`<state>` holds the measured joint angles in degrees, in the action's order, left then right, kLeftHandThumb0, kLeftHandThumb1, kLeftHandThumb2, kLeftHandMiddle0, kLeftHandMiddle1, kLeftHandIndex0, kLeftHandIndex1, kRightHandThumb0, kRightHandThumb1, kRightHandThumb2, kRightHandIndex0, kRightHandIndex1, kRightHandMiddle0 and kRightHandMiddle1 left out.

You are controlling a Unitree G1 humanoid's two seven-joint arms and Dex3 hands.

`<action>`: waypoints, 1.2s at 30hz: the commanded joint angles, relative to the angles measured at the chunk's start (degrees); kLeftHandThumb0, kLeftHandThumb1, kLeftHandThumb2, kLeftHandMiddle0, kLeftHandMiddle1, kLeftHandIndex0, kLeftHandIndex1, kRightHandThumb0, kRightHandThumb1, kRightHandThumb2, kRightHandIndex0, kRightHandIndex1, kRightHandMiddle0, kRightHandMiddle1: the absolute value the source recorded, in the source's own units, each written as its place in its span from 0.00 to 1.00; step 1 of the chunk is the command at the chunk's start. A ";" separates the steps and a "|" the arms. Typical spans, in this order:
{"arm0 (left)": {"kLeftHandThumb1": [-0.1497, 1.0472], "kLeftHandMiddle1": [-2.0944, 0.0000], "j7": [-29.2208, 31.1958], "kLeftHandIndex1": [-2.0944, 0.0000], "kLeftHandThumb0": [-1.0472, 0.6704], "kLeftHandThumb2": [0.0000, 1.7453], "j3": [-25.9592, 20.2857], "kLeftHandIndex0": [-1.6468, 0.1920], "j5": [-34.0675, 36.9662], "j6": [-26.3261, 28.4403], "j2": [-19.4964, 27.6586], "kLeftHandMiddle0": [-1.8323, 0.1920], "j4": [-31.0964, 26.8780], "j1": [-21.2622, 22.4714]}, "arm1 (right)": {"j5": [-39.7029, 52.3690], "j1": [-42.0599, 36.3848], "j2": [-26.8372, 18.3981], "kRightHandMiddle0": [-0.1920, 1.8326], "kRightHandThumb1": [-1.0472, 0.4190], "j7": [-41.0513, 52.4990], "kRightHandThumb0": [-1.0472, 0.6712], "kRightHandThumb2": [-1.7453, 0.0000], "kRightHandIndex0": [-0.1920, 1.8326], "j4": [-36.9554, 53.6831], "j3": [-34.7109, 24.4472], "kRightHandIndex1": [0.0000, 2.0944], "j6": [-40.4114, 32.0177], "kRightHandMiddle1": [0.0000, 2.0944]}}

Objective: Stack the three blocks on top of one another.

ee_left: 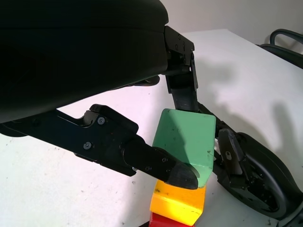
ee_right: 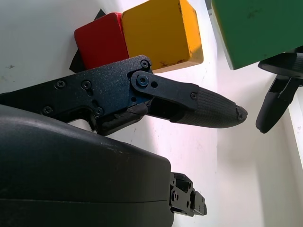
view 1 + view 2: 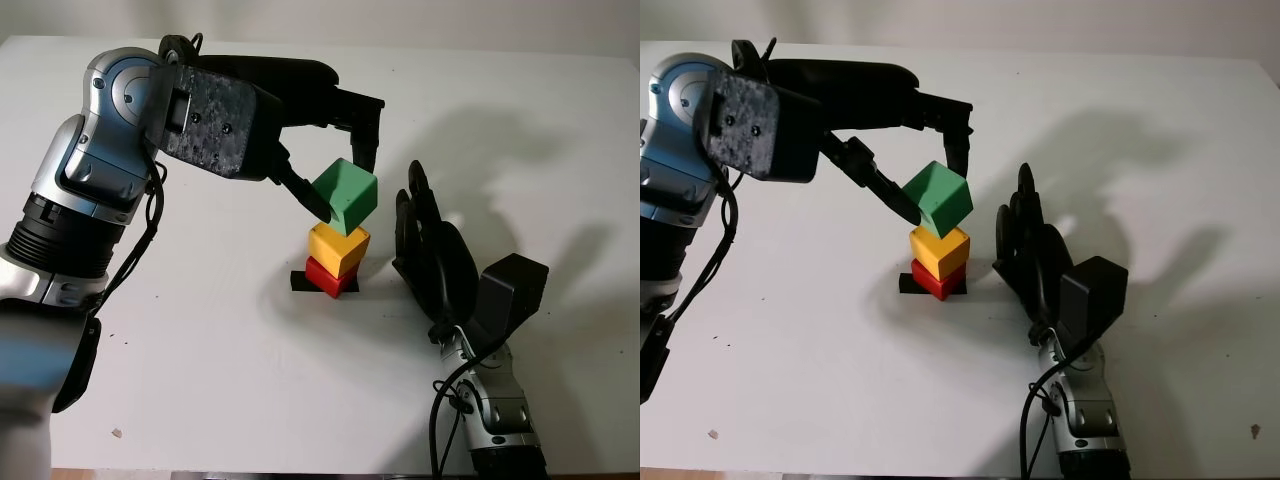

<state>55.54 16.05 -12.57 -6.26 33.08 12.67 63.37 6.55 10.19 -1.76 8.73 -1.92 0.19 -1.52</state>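
A red block [image 3: 326, 277] sits on a black mark in the middle of the white table [image 3: 200, 330]. On top of it stands a yellow block [image 3: 338, 247]. My left hand [image 3: 342, 182] is shut on a green block [image 3: 348, 195], held tilted just above the yellow one, its lower corner at the yellow top. In the left wrist view the green block [image 1: 185, 140] is pinched between the fingers [image 1: 156, 161] over the yellow block [image 1: 180, 203]. My right hand [image 3: 432, 250] stands open just right of the stack, apart from it.
A small black strip lies under the red block. A tiny scrap [image 3: 117, 433] lies near the table's front left edge. Bare table surface stretches around the stack on all sides.
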 commanded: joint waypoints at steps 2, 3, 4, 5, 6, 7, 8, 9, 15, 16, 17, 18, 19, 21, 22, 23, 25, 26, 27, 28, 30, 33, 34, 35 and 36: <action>1.00 0.97 0.06 0.24 0.34 0.09 0.08 0.78 0.06 -0.84 -0.24 0.80 -0.11 0.67 | 0.48 -0.48 0.11 0.00 0.00 0.22 0.17 0.60 0.00 0.48 -0.32 0.00 0.80 0.00; 1.00 0.98 0.08 0.23 0.34 0.09 0.09 0.78 0.04 -0.99 -0.20 0.80 0.00 0.59 | 0.52 -0.51 0.15 0.00 0.00 0.15 0.16 0.60 0.00 0.52 -0.34 0.00 0.74 0.00; 1.00 0.98 0.20 0.23 0.34 0.09 0.07 0.78 0.13 -0.96 -0.17 0.80 0.20 0.47 | 0.33 -0.53 0.06 0.00 0.00 0.04 0.16 0.60 0.00 0.63 -0.26 0.00 0.59 0.00; 1.00 0.98 0.29 0.22 0.34 0.09 0.04 0.78 0.21 -0.93 -0.16 0.80 0.33 0.40 | 0.17 -0.53 -0.01 0.00 0.00 -0.06 0.16 0.61 0.00 0.71 -0.19 0.00 0.48 0.00; 1.00 0.98 0.33 0.22 0.34 0.09 0.02 0.79 0.26 -0.92 -0.15 0.80 0.42 0.35 | 0.06 -0.54 -0.06 0.00 0.00 -0.12 0.16 0.61 0.00 0.77 -0.14 0.00 0.41 0.00; 1.00 0.98 0.33 0.21 0.34 0.09 0.02 0.79 0.28 -0.96 -0.15 0.80 0.49 0.25 | 0.07 -0.56 -0.07 0.00 0.00 -0.12 0.16 0.60 0.00 0.79 -0.15 0.00 0.45 0.00; 1.00 0.98 0.32 0.21 0.34 0.08 0.00 0.78 0.31 -1.05 -0.13 0.80 0.51 0.10 | 0.06 -0.61 -0.05 0.00 0.00 -0.10 0.16 0.60 0.00 0.73 -0.16 0.00 0.74 0.00; 1.00 0.98 0.37 0.21 0.34 0.08 0.05 0.78 0.27 -1.25 -0.05 0.80 0.53 -0.03 | 0.06 -0.66 -0.02 0.00 0.00 -0.10 0.17 0.60 0.00 0.71 -0.18 0.00 0.91 0.00; 1.00 0.98 1.42 0.22 0.35 0.09 0.30 0.79 0.25 -0.80 0.12 0.81 0.41 -0.34 | 0.15 -0.88 0.05 0.00 0.00 -0.24 0.17 0.60 0.00 1.27 -0.08 0.00 0.31 0.00; 1.00 0.98 1.61 0.22 0.35 0.09 0.34 0.79 0.19 -0.61 0.11 0.81 0.36 -0.34 | 0.16 -0.92 0.13 0.00 0.00 -0.27 0.17 0.60 0.00 1.17 -0.09 0.00 0.62 0.00; 1.00 0.98 1.75 0.23 0.35 0.09 0.38 0.79 0.16 -0.54 0.09 0.81 0.34 -0.37 | 0.15 -0.94 0.16 0.00 0.00 -0.26 0.17 0.60 0.00 1.07 -0.09 0.00 0.87 0.00; 1.00 0.98 1.77 0.23 0.35 0.09 0.42 0.79 0.09 -0.64 0.06 0.81 0.35 -0.43 | 0.06 -0.95 0.15 0.00 0.00 -0.32 0.17 0.60 0.00 1.10 -0.06 0.00 0.84 0.00; 1.00 0.98 1.82 0.24 0.36 0.09 0.51 0.80 -0.01 -0.77 0.06 0.81 0.33 -0.47 | 0.04 -0.99 0.12 0.00 0.00 -0.31 0.17 0.60 0.00 1.13 -0.05 0.00 0.83 0.00; 1.00 0.98 1.95 0.25 0.36 0.09 0.70 0.80 -0.10 -0.64 0.05 0.81 0.28 -0.56 | 0.07 -1.07 0.08 0.00 0.00 -0.26 0.17 0.60 0.00 1.17 -0.07 0.00 0.88 0.00; 1.00 0.98 2.11 0.26 0.36 0.09 0.83 0.79 -0.19 -0.29 0.07 0.81 0.18 -0.58 | 0.17 -1.10 0.06 0.00 0.00 -0.22 0.17 0.60 0.00 1.23 -0.10 0.00 0.69 0.00; 1.00 0.98 2.22 0.28 0.36 0.08 0.96 0.79 -0.30 -0.06 0.09 0.81 0.06 -0.61 | 0.20 -1.12 0.03 0.00 0.00 -0.23 0.17 0.60 0.00 1.34 -0.10 0.00 0.44 0.00; 1.00 0.98 2.21 0.29 0.37 0.08 1.21 0.78 -0.58 0.16 0.12 0.81 -0.19 -0.72 | 0.12 -1.14 -0.07 0.00 0.00 -0.38 0.16 0.60 0.00 1.72 -0.06 0.00 -0.30 0.00; 1.00 0.98 2.20 0.30 0.37 0.08 1.32 0.77 -0.69 0.34 0.12 0.81 -0.32 -0.77 | 0.15 -1.17 -0.07 0.00 0.00 -0.37 0.16 0.60 0.00 1.79 -0.08 0.00 -0.29 0.00; 1.00 0.98 2.16 0.30 0.37 0.08 1.35 0.77 -0.65 0.42 0.08 0.81 -0.32 -0.85 | 0.15 -1.21 -0.09 0.00 0.00 -0.36 0.16 0.60 0.00 1.83 -0.10 0.00 -0.25 0.00; 1.00 0.98 2.19 0.29 0.36 0.07 1.42 0.76 -0.68 0.62 0.07 0.81 -0.40 -0.90 | 0.15 -1.26 -0.14 0.00 0.00 -0.31 0.17 0.60 0.00 1.87 -0.12 0.00 -0.21 0.00; 1.00 0.98 2.17 0.28 0.36 0.07 1.56 0.77 -0.78 0.95 0.04 0.81 -0.62 -0.98 | 0.04 -1.32 -0.22 0.00 0.00 -0.29 0.17 0.60 0.00 1.93 -0.11 0.00 -0.11 0.00; 1.00 0.98 2.23 0.28 0.37 0.07 1.47 0.77 -0.38 0.84 -0.18 0.81 -0.48 -1.13 | 0.10 -1.50 -0.21 0.00 0.00 -0.37 0.17 0.60 0.00 2.56 -0.07 0.00 -0.84 0.00; 1.00 0.98 2.18 0.28 0.37 0.07 1.41 0.77 -0.22 0.59 -0.26 0.81 -0.38 -1.21 | 0.07 -1.54 -0.21 0.00 0.00 -0.38 0.17 0.60 0.00 2.63 -0.07 0.00 -0.88 0.00; 1.00 0.97 2.11 0.30 0.37 0.07 1.33 0.77 -0.01 0.25 -0.31 0.81 -0.23 -1.32 | 0.08 -1.55 -0.22 0.00 0.00 -0.35 0.17 0.60 0.00 2.63 -0.08 0.00 -0.91 0.00; 1.00 0.97 2.07 0.31 0.37 0.07 1.28 0.77 0.12 0.06 -0.34 0.81 -0.15 -1.39 | 0.10 -1.55 -0.23 0.00 0.00 -0.32 0.18 0.60 0.00 2.63 -0.09 0.00 -0.94 0.00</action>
<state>57.52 17.48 -12.81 -5.74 33.09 12.96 62.59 6.74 9.42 -1.71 8.43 -0.31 0.16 -2.19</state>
